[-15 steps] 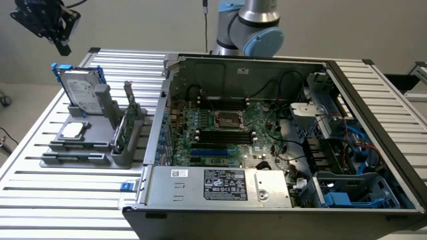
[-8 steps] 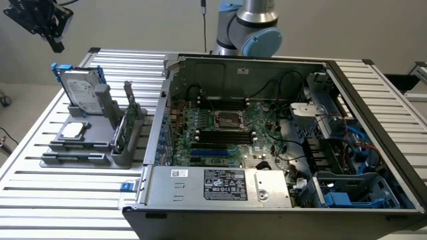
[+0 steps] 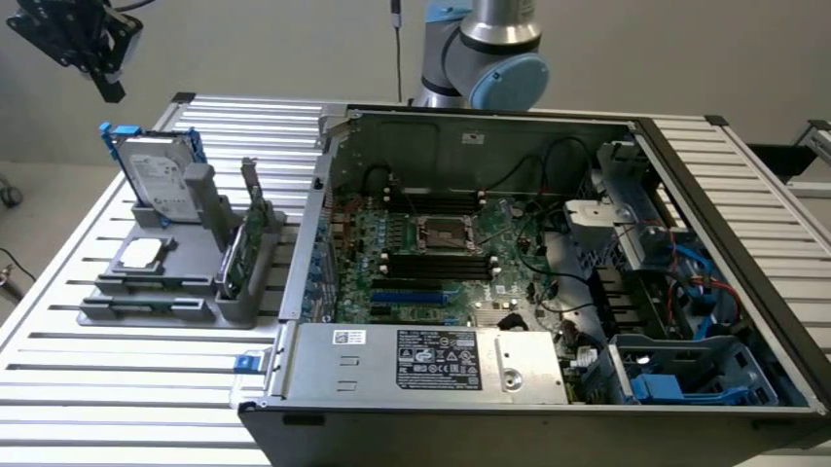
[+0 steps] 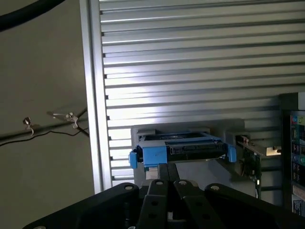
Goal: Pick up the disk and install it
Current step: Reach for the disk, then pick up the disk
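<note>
Disk (image 3: pixel 159 173) upright in grey holder (image 3: pixel 156 297), slatted aluminium table (image 3: pixel 130 389), pale wall (image 3: pixel 260 49), claw (image 3: pixel 108 89) closed and empty above

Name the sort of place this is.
Probably a robotics lab bench for computer assembly: a robot arm, an open computer case, and the disk standing in a grey fixture on a slotted aluminium table.

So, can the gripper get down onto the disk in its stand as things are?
Probably yes. The gripper hangs above the disk, which stands upright in the grey holder with its blue top edge bare and nothing between them. The jaws are shut, though.
</note>
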{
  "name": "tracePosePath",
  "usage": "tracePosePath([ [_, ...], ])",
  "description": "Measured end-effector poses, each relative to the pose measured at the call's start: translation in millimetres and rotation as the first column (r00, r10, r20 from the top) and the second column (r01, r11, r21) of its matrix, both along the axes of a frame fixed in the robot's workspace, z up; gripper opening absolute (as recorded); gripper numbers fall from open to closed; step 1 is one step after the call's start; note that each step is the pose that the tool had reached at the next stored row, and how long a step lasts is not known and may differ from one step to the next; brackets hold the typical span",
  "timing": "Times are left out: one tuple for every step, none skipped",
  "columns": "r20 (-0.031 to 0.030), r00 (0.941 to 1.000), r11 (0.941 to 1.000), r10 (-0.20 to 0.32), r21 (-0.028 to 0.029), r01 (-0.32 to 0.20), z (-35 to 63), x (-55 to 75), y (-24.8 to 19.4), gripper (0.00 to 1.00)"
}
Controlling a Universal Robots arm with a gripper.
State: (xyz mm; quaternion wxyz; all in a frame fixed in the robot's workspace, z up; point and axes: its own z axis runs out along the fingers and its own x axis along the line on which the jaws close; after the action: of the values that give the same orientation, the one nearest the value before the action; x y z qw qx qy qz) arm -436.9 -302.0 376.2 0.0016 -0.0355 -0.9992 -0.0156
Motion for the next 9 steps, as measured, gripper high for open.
tracePosePath([
  [0.0, 1.0, 1.0, 0.0, 0.0, 0.0, 0.0, 0.0, 0.0, 0.11],
  [0.0, 1.0, 1.0, 0.0, 0.0, 0.0, 0.0, 0.0, 0.0, 0.11],
  [-0.0001, 1.0, 1.0, 0.0, 0.0, 0.0, 0.0, 0.0, 0.0, 0.11],
  [0.0, 1.0, 1.0, 0.0, 0.0, 0.0, 0.0, 0.0, 0.0, 0.11],
  [0.0, 1.0, 1.0, 0.0, 0.0, 0.0, 0.0, 0.0, 0.0, 0.11],
  [-0.0001, 1.0, 1.0, 0.0, 0.0, 0.0, 0.0, 0.0, 0.0, 0.11],
  [0.0, 1.0, 1.0, 0.0, 0.0, 0.0, 0.0, 0.0, 0.0, 0.11],
  [0.0, 1.0, 1.0, 0.0, 0.0, 0.0, 0.0, 0.0, 0.0, 0.11],
  [0.0, 1.0, 1.0, 0.0, 0.0, 0.0, 0.0, 0.0, 0.0, 0.11],
])
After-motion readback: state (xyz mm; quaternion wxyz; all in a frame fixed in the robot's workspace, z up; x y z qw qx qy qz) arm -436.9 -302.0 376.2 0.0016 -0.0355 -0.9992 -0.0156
